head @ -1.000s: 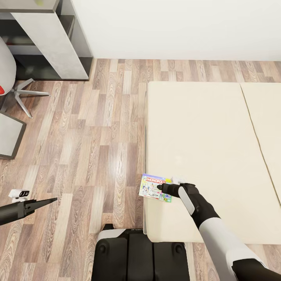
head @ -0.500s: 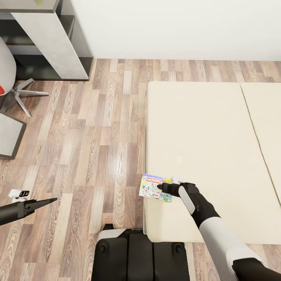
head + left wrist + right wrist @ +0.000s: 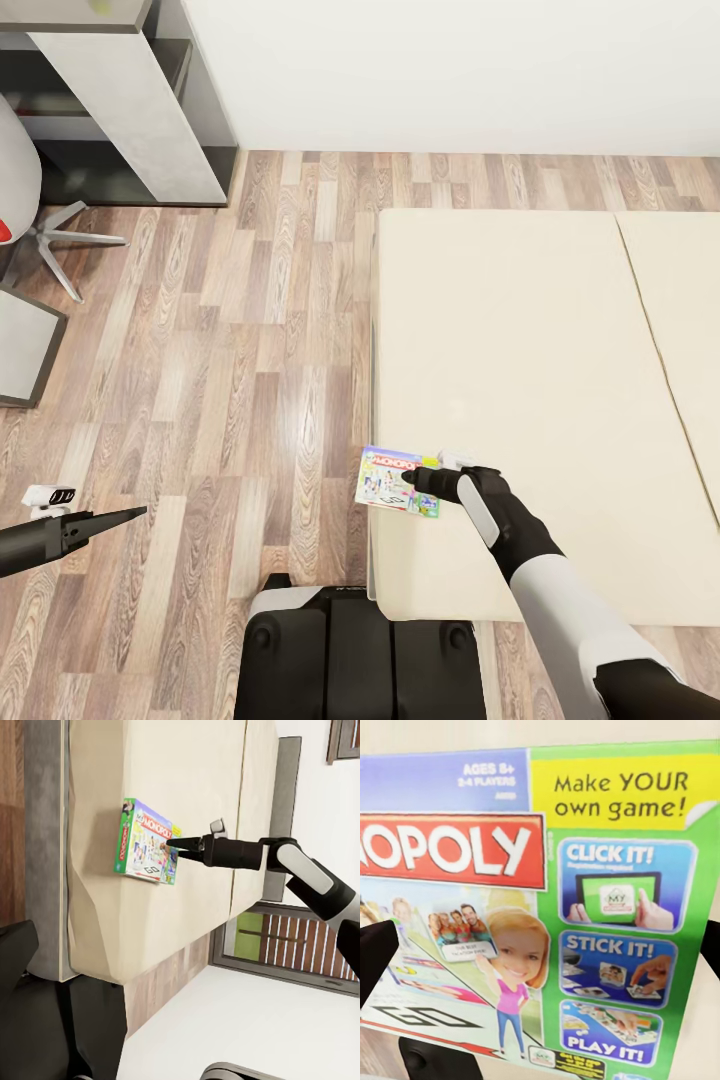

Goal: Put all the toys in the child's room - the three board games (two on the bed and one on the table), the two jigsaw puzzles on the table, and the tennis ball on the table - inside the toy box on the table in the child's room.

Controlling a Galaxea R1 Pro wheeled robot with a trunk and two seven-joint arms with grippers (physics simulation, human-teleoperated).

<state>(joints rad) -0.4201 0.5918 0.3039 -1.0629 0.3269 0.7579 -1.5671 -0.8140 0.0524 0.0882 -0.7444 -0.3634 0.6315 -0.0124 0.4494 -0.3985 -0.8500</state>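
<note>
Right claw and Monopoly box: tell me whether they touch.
Touching. In the left wrist view the right claw has its fingertips closed onto the Monopoly box, which it holds at the bed corner.

Monopoly box (image 3: 398, 482): green, blue, yellow, red banner. Bed (image 3: 520, 350): plain cream. Floor (image 3: 230, 380): brown-grey wood planks.

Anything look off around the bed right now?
Only the Monopoly box: it sits at the bed's corner, overhanging the edge above the floor, with the right gripper closed on it. Nothing looks spilled or damaged.
</note>
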